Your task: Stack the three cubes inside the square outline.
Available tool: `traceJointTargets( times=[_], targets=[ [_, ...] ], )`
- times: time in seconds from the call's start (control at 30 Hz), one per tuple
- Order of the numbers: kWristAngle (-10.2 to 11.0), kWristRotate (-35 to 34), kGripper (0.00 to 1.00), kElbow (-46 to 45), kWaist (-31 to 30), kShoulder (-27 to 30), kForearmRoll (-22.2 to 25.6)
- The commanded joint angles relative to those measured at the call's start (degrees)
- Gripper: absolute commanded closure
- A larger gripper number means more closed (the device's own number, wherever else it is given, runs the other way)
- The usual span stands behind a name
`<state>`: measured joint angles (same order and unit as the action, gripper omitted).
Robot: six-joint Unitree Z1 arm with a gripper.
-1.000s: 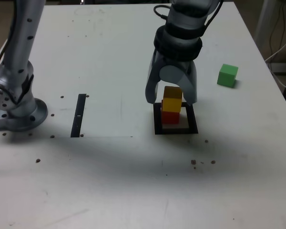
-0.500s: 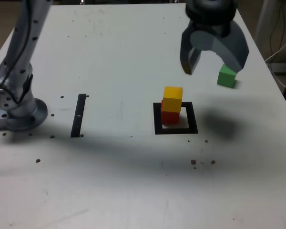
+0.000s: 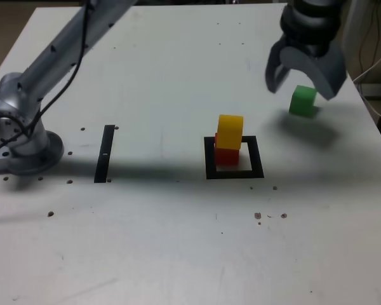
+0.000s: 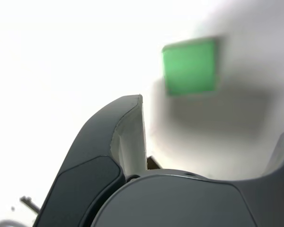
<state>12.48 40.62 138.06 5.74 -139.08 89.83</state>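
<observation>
A yellow cube (image 3: pixel 230 132) rests on a red cube (image 3: pixel 227 155), the pair standing inside the black square outline (image 3: pixel 234 173) at the table's middle. The green cube (image 3: pixel 302 101) lies alone on the table toward the exterior view's right. My gripper (image 3: pixel 300 88) hovers just above it, open and empty, its fingers spread on either side. In the wrist view the green cube (image 4: pixel 189 67) shows blurred on the white table beyond one dark finger (image 4: pixel 125 137).
The arm's grey base (image 3: pixel 22 145) stands at the exterior view's left. A narrow black strip (image 3: pixel 105 152) lies between the base and the outline. The table's right edge (image 3: pixel 368 108) runs close to the green cube, with cables beyond it.
My gripper opened and let go of the yellow cube on the red one, rose, and swung to the exterior view's right until it was over the green cube.
</observation>
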Motion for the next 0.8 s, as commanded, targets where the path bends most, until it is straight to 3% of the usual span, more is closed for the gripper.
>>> traceJointTargets(
  times=[0.0, 0.3, 0.57, 0.67, 0.77],
  targets=[
    [-0.1, 0.7, 0.02, 2.9, 2.3, -2.2, 0.8],
    [-0.1, 1.3, 0.06, 5.8, 4.5, -7.2, 1.0],
    [-0.4, 0.8, 0.12, 5.3, 4.2, -8.3, 1.0],
    [-0.5, 0.3, 0.20, 5.3, 4.1, -8.3, 1.0],
    [-0.5, -0.8, 0.36, 5.2, 4.1, -8.2, 1.0]
  ],
)
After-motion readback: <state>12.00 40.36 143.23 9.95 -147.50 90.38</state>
